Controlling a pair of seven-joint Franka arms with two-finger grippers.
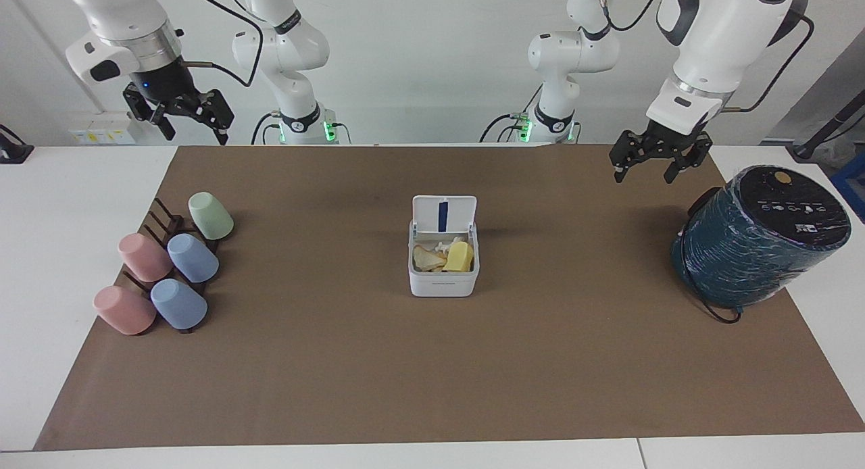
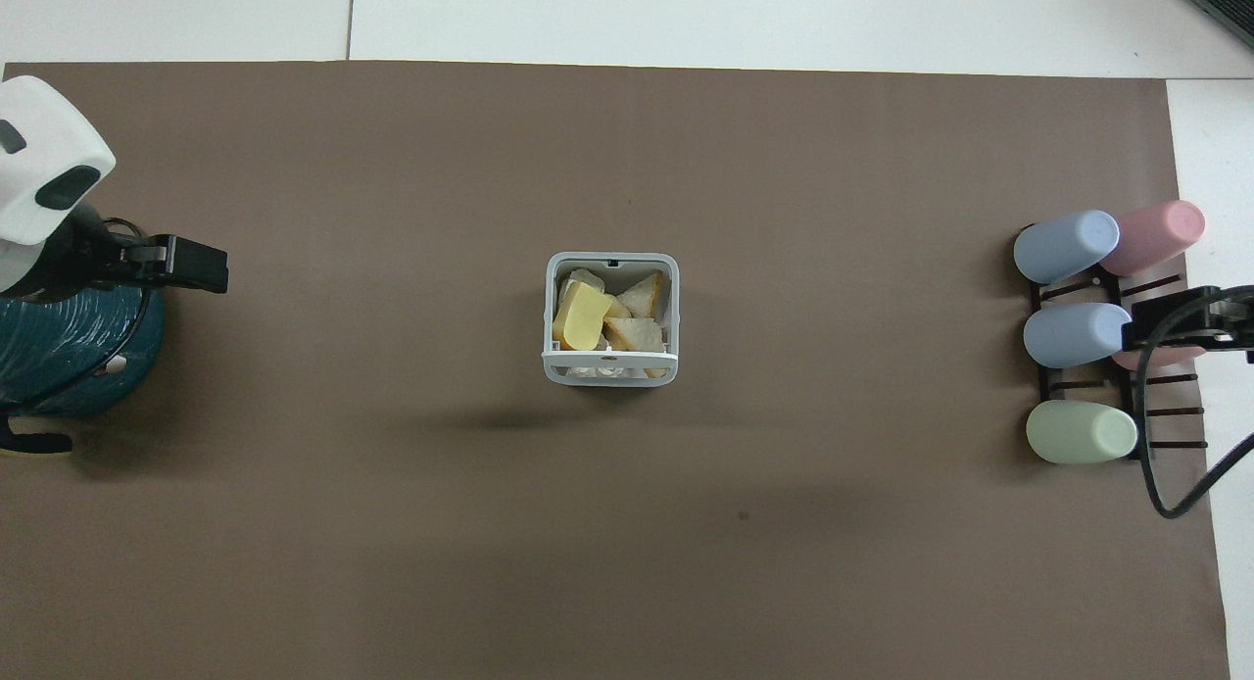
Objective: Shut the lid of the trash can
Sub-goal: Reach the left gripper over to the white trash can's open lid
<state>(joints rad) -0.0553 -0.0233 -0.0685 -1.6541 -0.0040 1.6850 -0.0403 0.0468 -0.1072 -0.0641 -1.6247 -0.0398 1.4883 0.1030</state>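
The small white trash can (image 1: 442,283) stands on the middle of the brown mat and also shows in the overhead view (image 2: 549,317). Its lid (image 1: 444,214) stands upright, hinged at the side nearer the robots, with the blue strip on its underside showing. In the overhead view the lid (image 2: 609,368) is seen edge-on. Yellow and tan scraps lie inside the can. My left gripper (image 1: 645,168) is open and empty in the air beside the teal cylinder. My right gripper (image 1: 192,124) is open and empty, high over the cup rack.
A large dark teal cylinder (image 1: 757,242) with a black top stands at the left arm's end of the mat. A dark rack (image 1: 165,226) with several pastel cups stands at the right arm's end. White table (image 1: 67,205) surrounds the mat.
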